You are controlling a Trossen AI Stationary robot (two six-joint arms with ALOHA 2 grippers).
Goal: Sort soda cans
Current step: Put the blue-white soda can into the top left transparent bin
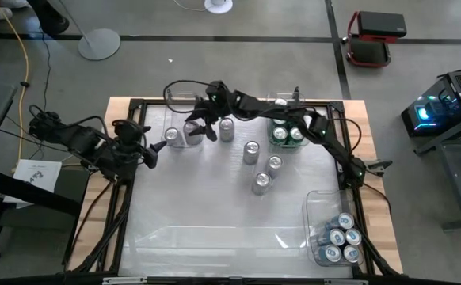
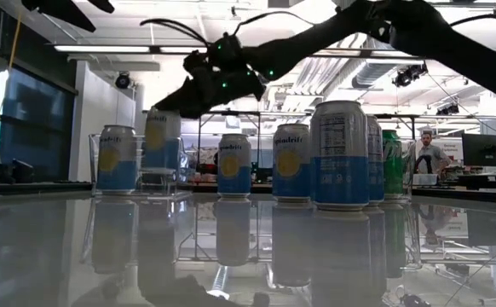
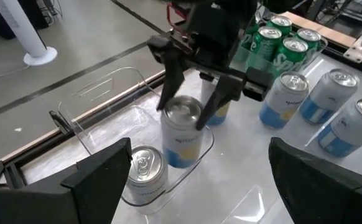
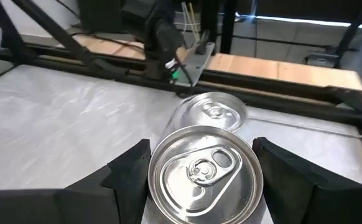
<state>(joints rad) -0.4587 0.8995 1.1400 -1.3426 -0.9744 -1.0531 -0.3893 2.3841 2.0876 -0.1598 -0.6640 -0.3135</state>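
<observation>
My right gripper (image 3: 193, 102) reaches over the table's far left and is shut on a blue-and-white soda can (image 3: 181, 140). It holds the can over a clear bin (image 3: 106, 99), where another such can (image 3: 145, 171) stands on its base. In the low view the held can (image 2: 163, 136) shows beside that can (image 2: 117, 159). Several loose cans (image 1: 251, 150) stand upright mid-table. My left gripper (image 3: 199, 193) hangs open at the table's left side, short of the bin, with nothing between its fingers. My right gripper pinches the can's upper wall just below the rim (image 3: 168, 115) between its two fingers, one on each side of the silver top (image 4: 203, 165). The fingers (image 3: 171, 81) slant down from the table's far right. The can hangs upright, its base above the bin floor.
A clear bin of green cans (image 1: 286, 133) stands at the far edge. A bin with several cans (image 1: 337, 237) sits at the near right corner. A black frame (image 1: 135, 103) rims the table. A person (image 2: 424, 153) sits in the room beyond.
</observation>
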